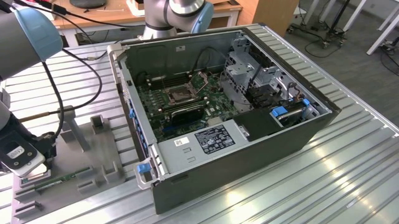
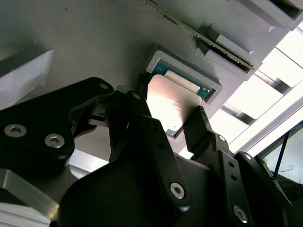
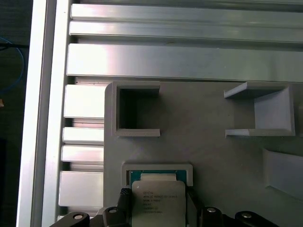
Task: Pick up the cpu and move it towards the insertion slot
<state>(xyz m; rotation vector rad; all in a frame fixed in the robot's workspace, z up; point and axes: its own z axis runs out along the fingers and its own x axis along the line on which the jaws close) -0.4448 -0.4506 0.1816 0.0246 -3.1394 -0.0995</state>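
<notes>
The hand [image 2: 168, 113] is closed on the cpu [image 3: 157, 204]. In both wrist views its two dark fingers [image 2: 201, 125] press against opposite edges of the square chip, which lies directly between them with its shiny top facing the wrist. The chip sits in or just over its pale grey nest [image 3: 158, 168] on the fixture plate [image 1: 87, 161]; I cannot tell whether it is clear of the nest. In the exterior view the hand is at the lower left of the frame. The insertion slot [image 1: 180, 96] lies well apart from it, upward and toward the exterior view's right, inside the open computer case [image 1: 249, 163] that stands on the ribbed surface [image 1: 337, 177].
</notes>
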